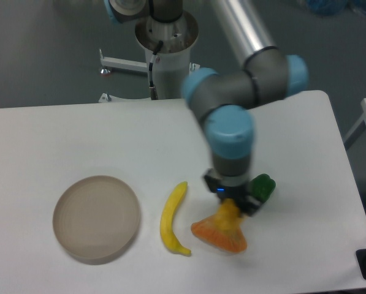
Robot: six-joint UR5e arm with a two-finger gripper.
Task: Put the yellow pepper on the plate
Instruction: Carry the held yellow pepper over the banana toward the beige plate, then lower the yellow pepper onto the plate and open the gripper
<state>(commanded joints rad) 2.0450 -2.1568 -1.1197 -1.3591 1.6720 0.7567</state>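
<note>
So the hand (230, 210) is clamped on the yellow pepper (226, 215), holding it up off the worktop (60, 135) right over the orange wedge (219, 235). From this angle the pepper overlaps the top of the wedge, so I honestly can't tell whether they're touching or the pepper is just hanging in front of it. The fingers themselves are mostly lost behind the wrist and the pepper, but the pepper is pinched right under the wrist, so it's a narrow grip on it.

The green pepper (263, 186) sits just beside the hand, on the side toward the worktop's right edge, half hidden behind the arm. The banana (172, 218) lies near the front edge, roughly in the middle of the worktop, curved, between the wedge and the plate (97, 218). The plate is flat on the worktop toward the front-left part, with nothing on it, and it's well apart from the pepper: the banana is in between.

The arm comes down from the back of the worktop, with its blue-capped joints stacked above the hand, and the robot base (169, 55) stands behind the back edge.
</note>
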